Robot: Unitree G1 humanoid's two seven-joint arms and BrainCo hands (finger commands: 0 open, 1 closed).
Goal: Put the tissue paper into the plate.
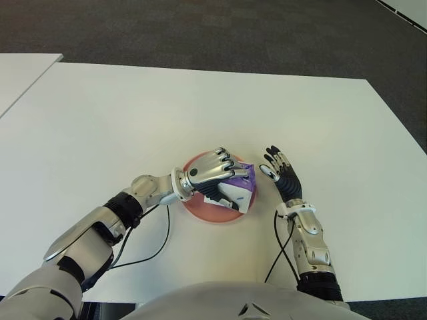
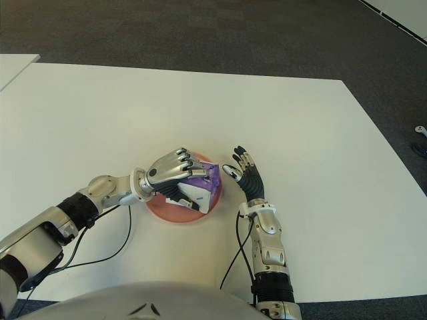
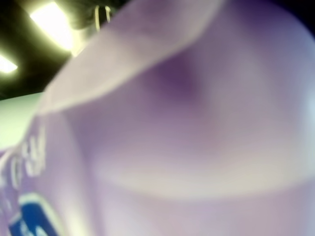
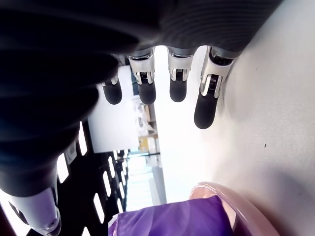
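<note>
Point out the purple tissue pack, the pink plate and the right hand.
purple tissue pack [image 1: 241, 190], left eye view, on its purple-and-white side below the left hand's fingers.
round pink plate [image 1: 200, 208], left eye view, on its bare near rim.
right hand [image 2: 247, 175], right eye view, on the open palm.

A broad white table [image 1: 200, 107] fills most of the eye views, its top plain and matte. A second white tabletop [image 1: 20, 73] shows at the far left, set just beside the first with a narrow gap between them. Beyond both lies dark grey carpet [image 1: 200, 30]. Two thin black cables [image 1: 157, 247] curl across the near part of the table toward its front edge.
</note>
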